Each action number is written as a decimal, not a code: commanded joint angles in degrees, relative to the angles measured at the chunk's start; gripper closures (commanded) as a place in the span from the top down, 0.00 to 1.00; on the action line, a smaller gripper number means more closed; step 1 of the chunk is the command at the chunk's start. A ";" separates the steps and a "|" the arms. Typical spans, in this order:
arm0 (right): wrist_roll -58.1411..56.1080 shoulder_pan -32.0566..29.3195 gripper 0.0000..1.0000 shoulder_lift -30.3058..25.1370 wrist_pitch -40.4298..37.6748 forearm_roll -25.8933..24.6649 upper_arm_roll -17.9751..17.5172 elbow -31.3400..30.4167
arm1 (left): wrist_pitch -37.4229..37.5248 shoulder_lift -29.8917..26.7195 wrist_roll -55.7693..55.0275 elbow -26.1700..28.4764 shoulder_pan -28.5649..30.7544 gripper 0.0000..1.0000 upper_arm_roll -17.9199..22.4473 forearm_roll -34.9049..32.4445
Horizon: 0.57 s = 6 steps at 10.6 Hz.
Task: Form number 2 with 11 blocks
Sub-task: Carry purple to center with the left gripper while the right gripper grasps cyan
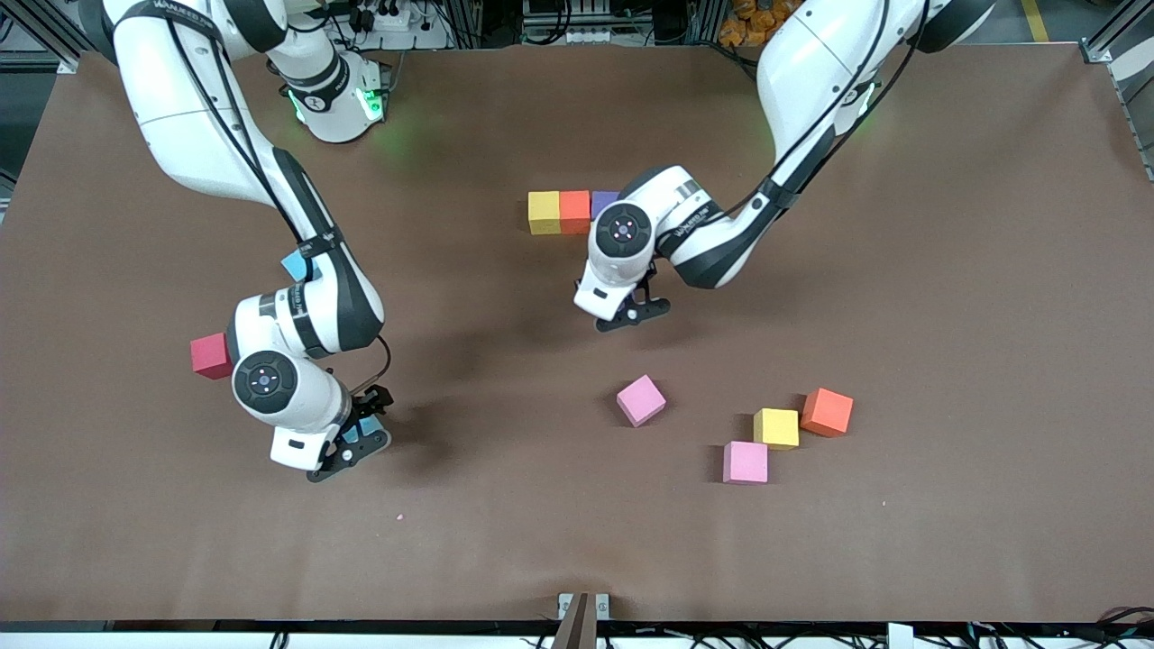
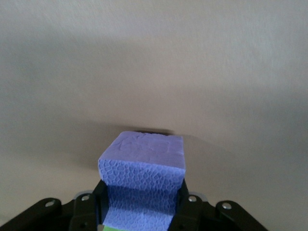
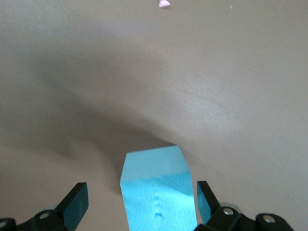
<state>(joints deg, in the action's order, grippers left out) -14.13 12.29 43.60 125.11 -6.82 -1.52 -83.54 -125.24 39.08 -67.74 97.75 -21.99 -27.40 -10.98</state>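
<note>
While the left gripper (image 2: pixel 142 211) clamps a purple block (image 2: pixel 143 166) — right gripper (image 3: pixel 139 202) gapes.

The front view looks down from high across the table (image 1: pixel 505 559), facing both arm bases and taking in the whole surface. The left wrist view sits close above a purple block (image 2: pixel 142 166) between its fingers; the right wrist view sits equally close over a light blue block (image 3: pixel 155 185). Each wrist view shares with the front view only its own small patch of tabletop.
</note>
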 commanded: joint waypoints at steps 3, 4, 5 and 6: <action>-4.40 0.10 1.00 1.57 2.24 -1.18 -0.24 0.04 | -5.71 -3.92 -1.52 7.45 -0.42 0.51 0.24 -4.66; -4.67 0.19 1.00 1.58 2.42 -1.36 -0.24 -0.39 | -5.71 -3.92 -1.43 7.63 -0.42 0.51 0.24 -4.84; -5.46 0.19 1.00 1.58 2.42 -1.97 -0.24 -0.40 | -5.71 -3.74 -1.43 7.63 -0.51 0.51 0.24 -4.84; -6.68 -0.25 1.00 1.58 2.42 -2.76 -0.24 -0.40 | -5.89 -3.48 -1.43 7.63 -1.20 0.51 0.24 -5.10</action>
<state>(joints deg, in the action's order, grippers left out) -19.01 12.62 44.47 126.63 -8.21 -1.47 -83.64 -130.26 37.40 -67.78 103.36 -22.45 -27.38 -14.43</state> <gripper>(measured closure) 0.000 0.449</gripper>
